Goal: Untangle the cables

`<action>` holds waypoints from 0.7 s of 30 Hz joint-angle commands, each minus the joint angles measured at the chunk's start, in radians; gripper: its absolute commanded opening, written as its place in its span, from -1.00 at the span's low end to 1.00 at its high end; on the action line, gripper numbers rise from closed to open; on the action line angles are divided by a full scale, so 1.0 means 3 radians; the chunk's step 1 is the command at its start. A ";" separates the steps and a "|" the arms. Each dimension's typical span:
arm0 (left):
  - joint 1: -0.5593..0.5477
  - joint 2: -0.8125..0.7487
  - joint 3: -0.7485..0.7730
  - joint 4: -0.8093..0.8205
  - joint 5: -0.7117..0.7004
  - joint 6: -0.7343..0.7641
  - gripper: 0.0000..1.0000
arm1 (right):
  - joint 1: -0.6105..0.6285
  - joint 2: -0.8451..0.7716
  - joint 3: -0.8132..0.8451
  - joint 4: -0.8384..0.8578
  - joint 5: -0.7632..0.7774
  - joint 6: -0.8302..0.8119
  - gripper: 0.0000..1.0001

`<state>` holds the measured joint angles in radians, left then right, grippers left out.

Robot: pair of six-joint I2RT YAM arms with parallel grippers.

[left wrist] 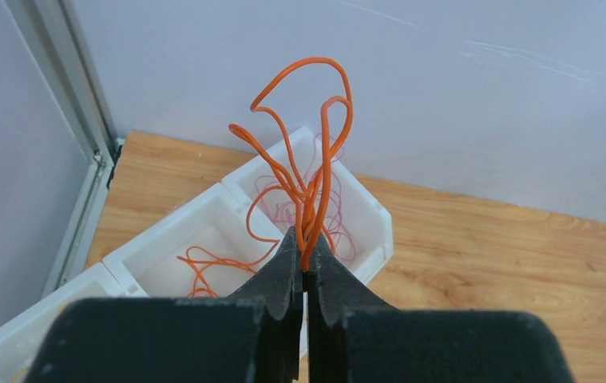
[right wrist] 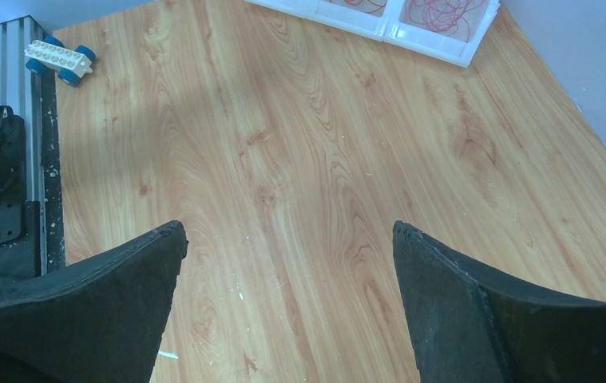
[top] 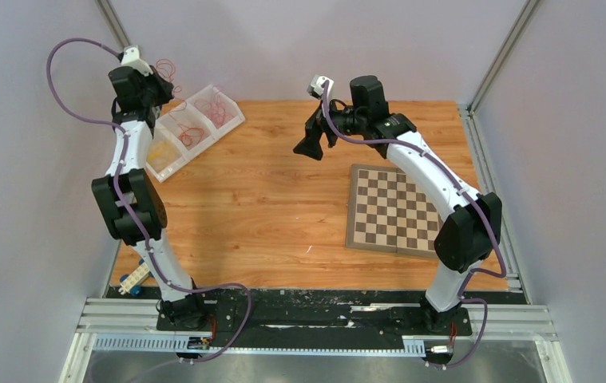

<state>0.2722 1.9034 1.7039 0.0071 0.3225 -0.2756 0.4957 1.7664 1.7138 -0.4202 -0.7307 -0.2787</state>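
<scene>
My left gripper (left wrist: 306,239) is shut on a bunch of thin orange cables (left wrist: 315,136), which stick up in loops from between the tips. It hangs raised above a white three-part tray (left wrist: 383,219) at the back left, and one strand trails down into the middle compartment. From above, the left gripper (top: 160,89) and its cables (top: 165,72) stand against the back wall. More orange strands (left wrist: 203,263) lie in the middle compartment and reddish ones (left wrist: 339,227) in the far one. My right gripper (top: 309,148) is open with nothing in it, held above bare wood (right wrist: 290,231).
A wooden chessboard (top: 391,209) lies flat at the right under the right arm. A small white toy car with blue wheels (top: 134,281) sits at the near left edge. The tray (top: 235,120) holds yellow strands (top: 164,152) in its nearest part. Walls close in three sides.
</scene>
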 commanded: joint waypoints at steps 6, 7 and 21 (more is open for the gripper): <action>0.0097 0.0440 0.0271 0.0167 -0.0052 -0.0390 -1.00 | -0.0025 0.0129 0.0304 -0.0140 0.0081 -0.0116 1.00; 0.0101 0.0455 0.0235 0.0141 -0.0088 -0.0428 -1.00 | -0.0030 0.0149 0.0334 -0.0155 0.0083 -0.0123 1.00; 0.0143 0.0048 -0.0142 -0.0339 -0.0104 -0.0702 0.06 | -0.0041 0.0225 0.0455 -0.0166 0.0025 -0.0114 1.00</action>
<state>0.2985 2.0407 1.6413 -0.0673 0.2848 -0.4603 0.4892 1.8431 1.8019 -0.4759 -0.7082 -0.3016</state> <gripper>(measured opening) 0.464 0.998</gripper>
